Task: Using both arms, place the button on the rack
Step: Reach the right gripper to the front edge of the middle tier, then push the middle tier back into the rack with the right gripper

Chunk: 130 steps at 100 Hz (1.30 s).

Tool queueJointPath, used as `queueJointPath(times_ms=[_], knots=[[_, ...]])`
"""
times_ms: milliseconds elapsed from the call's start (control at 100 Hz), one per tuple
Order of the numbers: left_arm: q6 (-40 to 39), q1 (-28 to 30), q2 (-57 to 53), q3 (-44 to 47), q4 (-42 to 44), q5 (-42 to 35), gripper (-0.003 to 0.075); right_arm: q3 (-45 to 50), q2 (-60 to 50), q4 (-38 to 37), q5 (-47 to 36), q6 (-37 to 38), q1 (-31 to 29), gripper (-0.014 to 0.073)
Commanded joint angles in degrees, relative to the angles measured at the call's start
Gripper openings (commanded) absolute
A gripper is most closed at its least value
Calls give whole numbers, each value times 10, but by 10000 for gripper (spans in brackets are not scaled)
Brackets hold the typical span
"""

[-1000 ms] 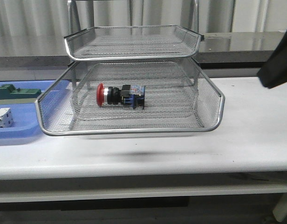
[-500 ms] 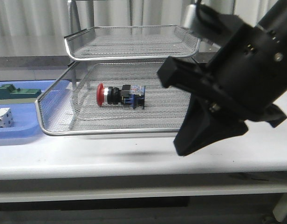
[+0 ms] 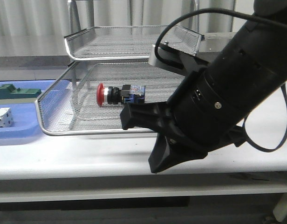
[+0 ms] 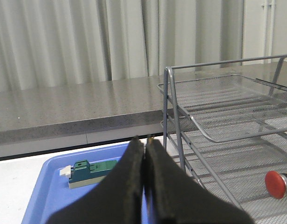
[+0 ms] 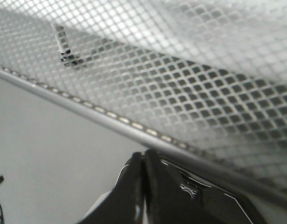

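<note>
The button (image 3: 120, 94), with its red cap and its black and blue body, lies on its side in the pulled-out lower tray of the silver mesh rack (image 3: 55, 133). My right arm fills the right of the front view, close to the camera. Its gripper (image 3: 155, 165) is shut and empty, below and in front of the tray's front rim. In the right wrist view the shut right gripper (image 5: 142, 154) sits just under the rack's rim (image 5: 111, 116). My left gripper (image 4: 144, 140) is shut and empty, left of the rack (image 4: 218, 135). The button's red cap (image 4: 277, 183) shows at that view's edge.
A flat blue tray (image 3: 17, 130) lies left of the rack, holding a green block (image 3: 17, 92) and a white cube-like part (image 3: 3, 117). The blue tray (image 4: 45, 186) and green block (image 4: 90, 170) also show in the left wrist view. A grey counter runs behind.
My right arm has swung in from the right edge, leftward and down, and now covers the rack's right side. The button has not moved.
</note>
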Motion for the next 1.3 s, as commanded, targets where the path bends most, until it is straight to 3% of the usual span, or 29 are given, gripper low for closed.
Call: queueJointPath(times_ms=[0, 470, 1290], knots=[[-6, 0, 4, -17, -4, -47, -21, -17, -18, 7, -40, -6, 1, -67], [-6, 0, 4, -17, -4, -47, -21, -19, -11, 2, -180, -42, -3, -67], [-6, 0, 4, -17, -4, -47, -21, -243, 130, -24, -87, -83, -77, -67]])
